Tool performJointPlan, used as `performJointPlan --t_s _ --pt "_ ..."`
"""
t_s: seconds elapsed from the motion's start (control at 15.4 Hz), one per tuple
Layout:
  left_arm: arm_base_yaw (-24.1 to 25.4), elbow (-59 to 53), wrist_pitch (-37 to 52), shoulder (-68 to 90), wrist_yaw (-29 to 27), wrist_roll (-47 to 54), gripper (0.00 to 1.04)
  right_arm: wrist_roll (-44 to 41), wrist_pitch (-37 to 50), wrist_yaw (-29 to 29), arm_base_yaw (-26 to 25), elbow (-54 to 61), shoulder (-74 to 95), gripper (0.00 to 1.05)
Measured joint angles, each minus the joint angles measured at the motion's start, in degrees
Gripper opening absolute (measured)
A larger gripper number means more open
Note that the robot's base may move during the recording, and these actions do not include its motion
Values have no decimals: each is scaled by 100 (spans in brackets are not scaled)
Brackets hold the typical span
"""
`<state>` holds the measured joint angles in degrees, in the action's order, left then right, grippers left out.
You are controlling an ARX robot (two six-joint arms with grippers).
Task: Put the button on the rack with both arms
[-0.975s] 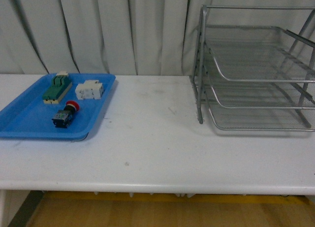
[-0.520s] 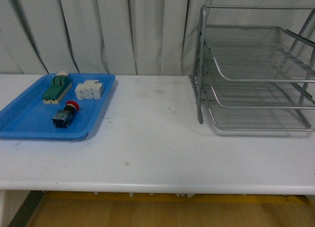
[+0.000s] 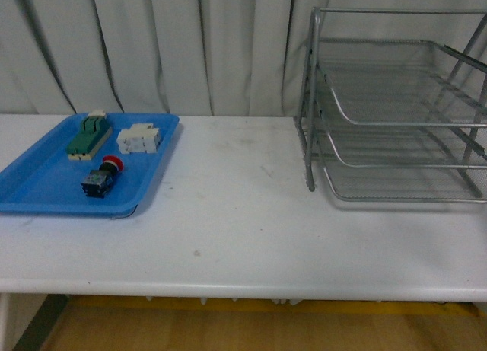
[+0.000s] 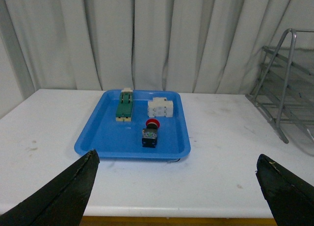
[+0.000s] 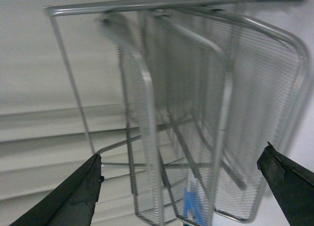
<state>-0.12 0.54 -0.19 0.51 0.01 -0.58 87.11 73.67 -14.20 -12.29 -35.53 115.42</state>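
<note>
The button [image 3: 100, 177] [image 4: 150, 133] lies on its side in the blue tray [image 3: 46, 191] [image 4: 103, 133] at the table's left, red cap toward the curtain. The silver wire-mesh rack [image 3: 396, 107] [image 5: 196, 113] stands at the right, its corner [image 4: 287, 84] showing in the left wrist view. My left gripper [image 4: 179, 187] is open and empty, back from the table's front edge, facing the tray. My right gripper [image 5: 179, 187] is open and empty, close to the rack. Neither arm shows in the front view.
A green-and-cream block [image 3: 87, 135] [image 4: 124, 105] and a white block [image 3: 138, 138] [image 4: 160, 108] lie in the tray behind the button. White curtains [image 3: 190, 46] hang behind the table. The white tabletop [image 3: 228, 214] runs between tray and rack.
</note>
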Motion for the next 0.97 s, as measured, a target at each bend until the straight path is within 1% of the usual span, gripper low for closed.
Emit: performJointPlan --t_s 0.06,0.19,0.32,0.39,0.65,0.97 --pt "0 0 0 0 0 0 98 433 -35 96 151 -2 319 98" --pt "0 0 0 0 0 0 98 881 -9 199 452 -155 664 98" --pt "0 0 0 0 -2 0 98 929 -4 223 708 -417 946 98" --pt "0 0 0 0 0 0 98 907 -4 223 758 -509 1049 98" --pt "0 0 0 0 0 0 98 732 -4 212 774 -962 1340 98" --pt "0 0 0 0 0 0 98 428 4 142 647 -1370 1628 98"
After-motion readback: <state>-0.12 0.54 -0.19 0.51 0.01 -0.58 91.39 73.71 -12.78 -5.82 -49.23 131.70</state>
